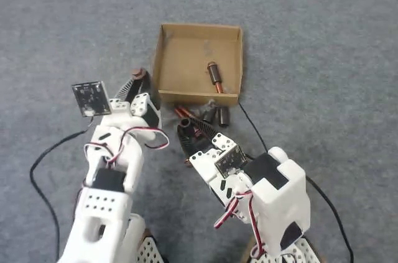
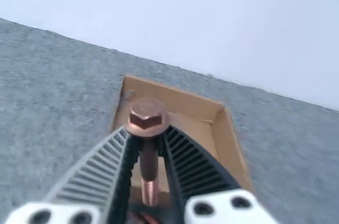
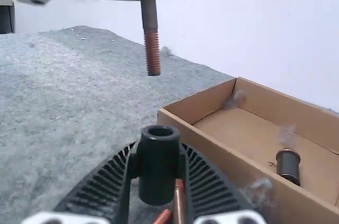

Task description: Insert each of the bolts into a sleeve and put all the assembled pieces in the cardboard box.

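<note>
The right jaws clamp a sleeve point(image 3: 158, 163) upright, bore up; the left jaws clamp a bolt point(image 2: 148, 152) vertical, threads down.

Both arms reach toward the box point(image 1: 199, 27), each gripper clamped on a part.
Left gripper point(image 2: 146, 128) grips a bolt point(image 2: 146, 120) thread-down beside the box's near corner; right gripper point(image 3: 158, 152) holds a sleeve point(image 3: 158, 167) upright before the box, lower.
</note>
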